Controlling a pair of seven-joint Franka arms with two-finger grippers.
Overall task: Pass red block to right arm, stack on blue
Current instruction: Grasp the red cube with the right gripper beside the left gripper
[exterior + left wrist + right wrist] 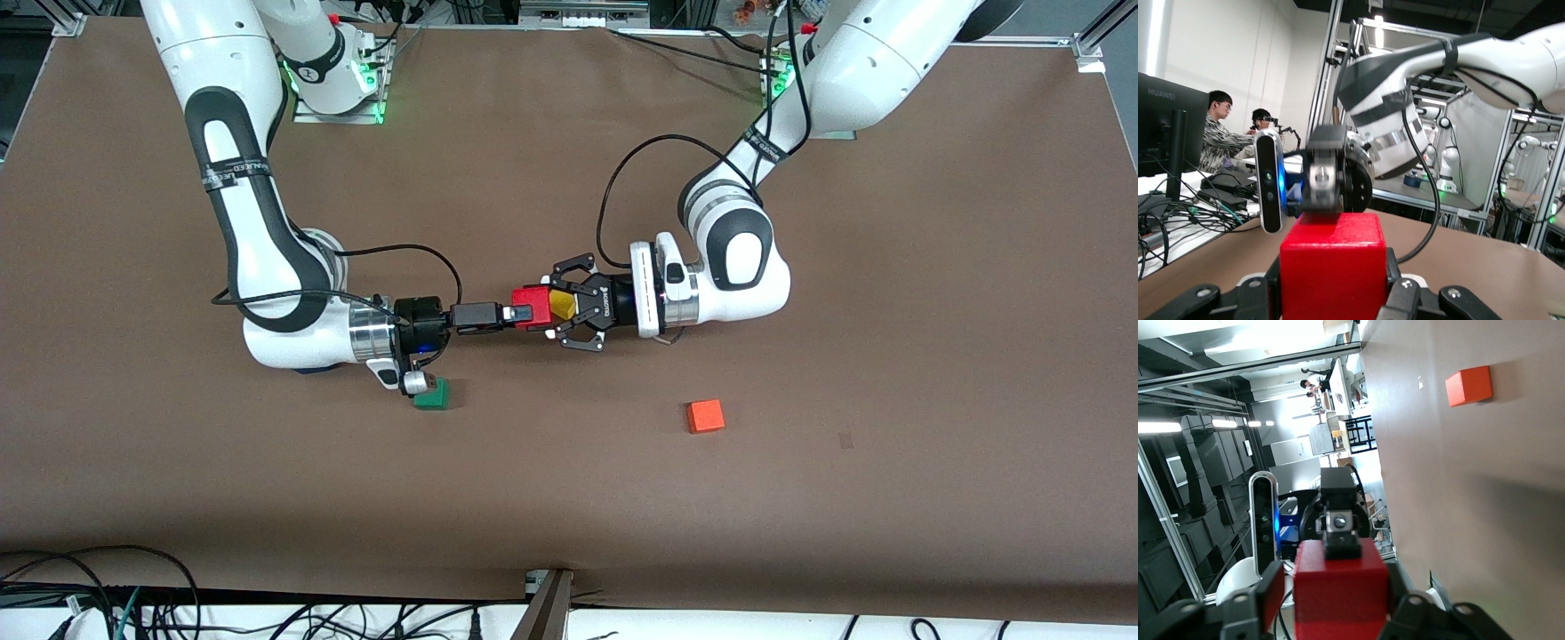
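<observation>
I read "HUAWEI" on the top edge of the dark monitor (pixel 1165 127) in my left wrist view. In the front view, white lettering on the body of the left gripper (pixel 544 313) looks like "ROBOTIQ", though it is small. A black band with white print wraps the right arm (pixel 233 173); I cannot make those letters out. Nothing else is legible to me
</observation>
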